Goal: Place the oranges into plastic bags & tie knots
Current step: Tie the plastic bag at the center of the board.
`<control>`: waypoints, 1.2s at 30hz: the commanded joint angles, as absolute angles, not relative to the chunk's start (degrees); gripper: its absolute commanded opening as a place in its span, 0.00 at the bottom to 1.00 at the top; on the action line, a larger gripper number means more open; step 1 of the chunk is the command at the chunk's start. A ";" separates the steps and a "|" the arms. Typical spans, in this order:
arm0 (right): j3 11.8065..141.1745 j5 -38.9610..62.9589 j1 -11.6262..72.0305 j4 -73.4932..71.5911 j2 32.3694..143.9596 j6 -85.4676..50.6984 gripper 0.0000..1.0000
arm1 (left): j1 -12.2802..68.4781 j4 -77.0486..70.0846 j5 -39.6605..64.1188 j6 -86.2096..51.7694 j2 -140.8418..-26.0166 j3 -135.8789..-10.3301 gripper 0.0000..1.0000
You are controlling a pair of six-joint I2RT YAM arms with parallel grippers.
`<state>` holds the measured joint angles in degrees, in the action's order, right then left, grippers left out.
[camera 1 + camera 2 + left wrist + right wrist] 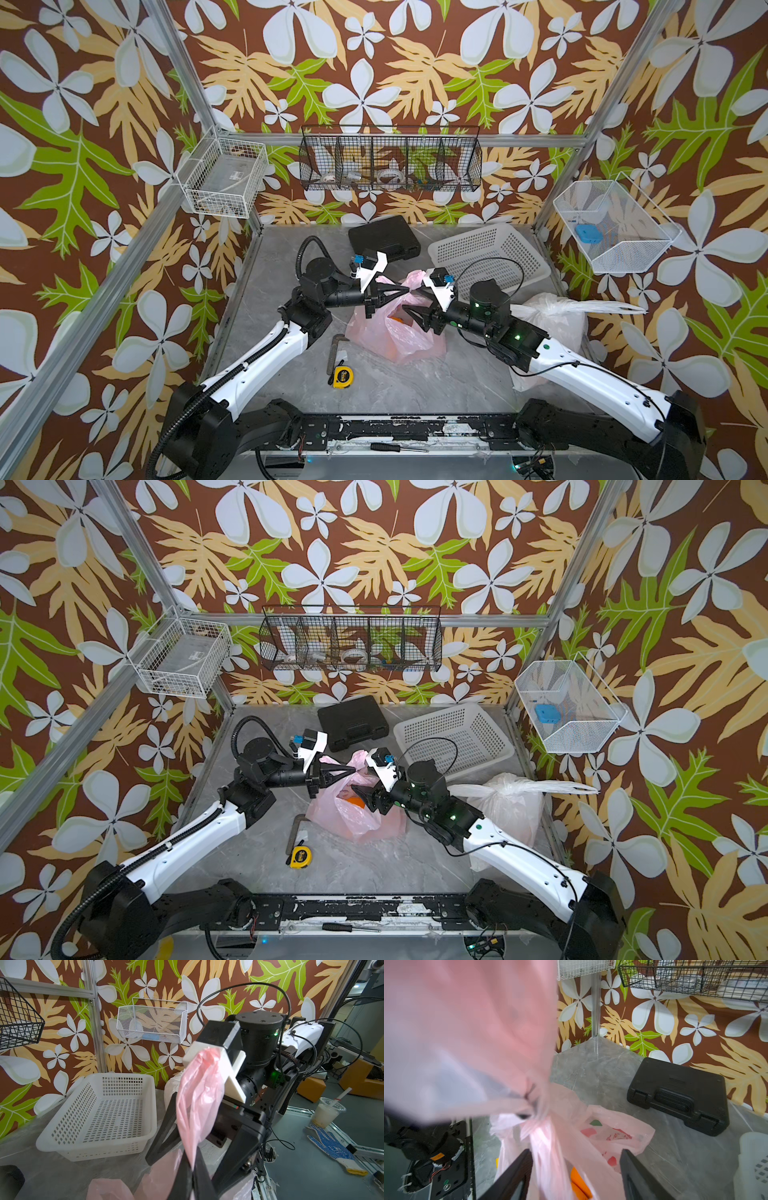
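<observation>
The pink plastic bag (395,336) with red prints lies mid-table, and oranges (397,320) show through its open top in both top views. My left gripper (193,1164) is shut on a pink handle strip (197,1095) and holds it up above the bag. My right gripper (576,1157) is open just over the bag mouth; a second pink strip (548,1147) hangs between its fingers without being pinched. An orange (579,1184) lies below. The pink strips bunch together (532,1103) where they meet. The white plastic bag (548,318) sits at the right, its strips (602,307) stretched sideways.
A white perforated basket (490,257) and a black case (382,237) stand behind the bag. A yellow tape measure (341,376) and a bent metal key (334,345) lie in front on the left. A screwdriver (395,447) rests on the front rail.
</observation>
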<state>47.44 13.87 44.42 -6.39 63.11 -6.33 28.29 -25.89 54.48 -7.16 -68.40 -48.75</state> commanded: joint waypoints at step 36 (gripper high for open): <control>49.07 4.41 45.80 -4.14 63.32 -7.57 0.00 | 28.21 -5.26 41.82 2.84 -67.09 -52.24 0.70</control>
<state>48.84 5.98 45.78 -4.36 63.70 -7.44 28.29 -8.03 44.93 0.56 -66.87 -51.42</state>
